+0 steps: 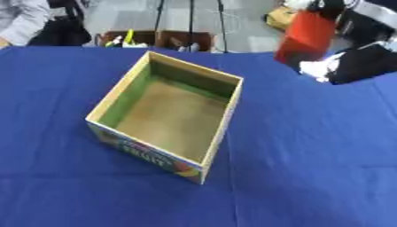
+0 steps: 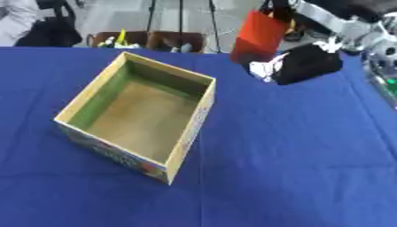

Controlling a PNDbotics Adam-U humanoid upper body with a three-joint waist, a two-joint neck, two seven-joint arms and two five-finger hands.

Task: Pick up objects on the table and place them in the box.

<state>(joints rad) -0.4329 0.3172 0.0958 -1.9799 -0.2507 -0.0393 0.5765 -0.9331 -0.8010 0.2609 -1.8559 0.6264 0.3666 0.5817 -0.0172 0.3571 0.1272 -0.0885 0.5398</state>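
Observation:
An open cardboard box [image 1: 225, 119] with a printed front and a bare brown floor stands left of the table's middle, turned askew. A tall red pack [image 2: 260, 35] shows tilted at the table's far right edge. My right hand [image 2: 310, 64], black, comes in from the upper right and sits just right of the pack's lower end. Something white [image 2: 263, 69] shows at its tip, beside the pack. The hand holds the pack. My left hand shows in neither view.
A blue cloth [image 1: 310, 155] covers the whole table. Beyond the far edge stand brown crates [image 1: 159, 39] with small items, tripod legs [image 1: 191, 22], and a seated person at the far left.

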